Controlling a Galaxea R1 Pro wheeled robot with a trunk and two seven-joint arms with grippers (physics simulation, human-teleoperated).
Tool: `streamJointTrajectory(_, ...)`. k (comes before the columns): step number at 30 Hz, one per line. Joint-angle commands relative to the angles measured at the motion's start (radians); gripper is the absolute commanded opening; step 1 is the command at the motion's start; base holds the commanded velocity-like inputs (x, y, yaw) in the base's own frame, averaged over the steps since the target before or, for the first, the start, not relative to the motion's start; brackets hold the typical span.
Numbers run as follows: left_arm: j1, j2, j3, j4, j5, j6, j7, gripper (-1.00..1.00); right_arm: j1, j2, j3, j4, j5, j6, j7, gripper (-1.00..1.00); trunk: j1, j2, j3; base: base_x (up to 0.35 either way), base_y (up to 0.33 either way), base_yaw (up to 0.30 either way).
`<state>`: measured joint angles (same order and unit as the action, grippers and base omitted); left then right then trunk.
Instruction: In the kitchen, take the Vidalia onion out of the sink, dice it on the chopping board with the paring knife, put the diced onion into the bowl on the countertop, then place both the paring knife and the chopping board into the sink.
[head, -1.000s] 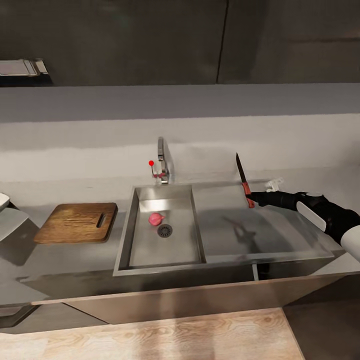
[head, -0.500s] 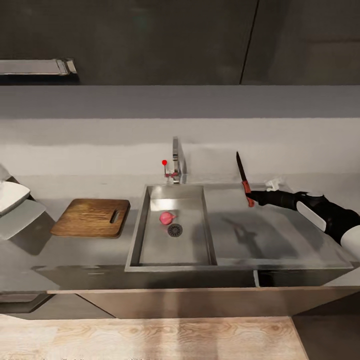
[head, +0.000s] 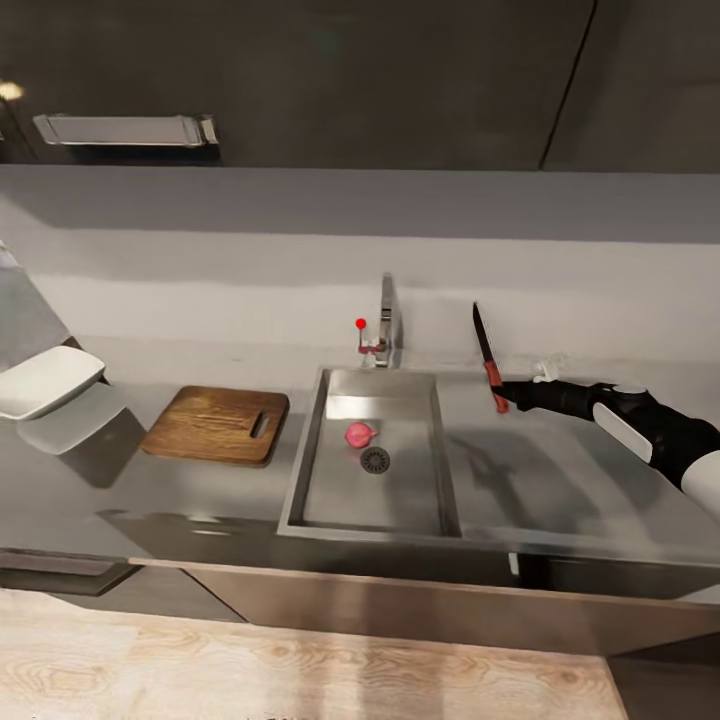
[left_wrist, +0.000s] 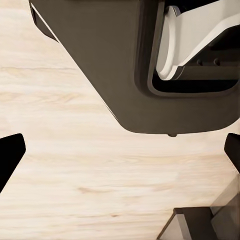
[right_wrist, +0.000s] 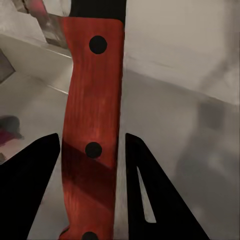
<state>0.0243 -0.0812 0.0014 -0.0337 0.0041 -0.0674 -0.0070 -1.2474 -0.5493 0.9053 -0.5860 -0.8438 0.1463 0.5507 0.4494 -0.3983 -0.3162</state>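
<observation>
Head cam: my right gripper (head: 503, 397) is clamped on the knife (head: 487, 358), blade pointing up, held in the air over the drainboard (head: 560, 480) just right of the sink (head: 330, 500). The onion (head: 360, 434) sits in the basin right beside the drain (head: 375, 461), below the tap (head: 386, 330). The board (head: 218, 425) lies flat on the counter (head: 60, 500) left of the sink, slot handle toward the basin. The bowl (head: 45, 382) is further left, near the frame edge.

Left wrist cam: the left gripper (left_wrist: 120, 155) has its fingertips (left_wrist: 10, 152) spread wide apart, nothing between them, just pale wood floor (left_wrist: 75, 175) and a dark part of the robot (left_wrist: 115, 65).

Right wrist cam: both fingers (right_wrist: 30, 185) are squeezing the knife's red handle (right_wrist: 92, 130), grey steel behind it.
</observation>
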Motion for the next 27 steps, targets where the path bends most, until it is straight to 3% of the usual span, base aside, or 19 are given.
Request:
streamJointTrajectory(1, 0.000, 0.000, 0.000, -0.001, 0.000, -0.002, -0.001, 1.00, -0.001, -0.001, 0.004, -0.002, -0.011, 0.006, 0.000, -1.00, 0.001, -0.002, -0.002, 0.000, 0.000, 0.153)
streamJointTrajectory(22, 0.000, 0.009, 0.000, -0.002, 0.001, -0.002, 0.002, 1.00, 0.003, -0.001, 0.006, -0.002, -0.012, -0.023, 0.001, -1.00, 0.001, -0.002, 0.008, 0.000, 0.000, 0.021)
streamJointTrajectory(27, 0.000, 0.044, 0.000, -0.046, 0.001, -0.002, 0.004, 1.00, 0.003, -0.001, 0.007, -0.002, -0.011, -0.022, 0.000, -1.00, 0.001, -0.002, 0.008, 0.000, 0.000, 0.000)
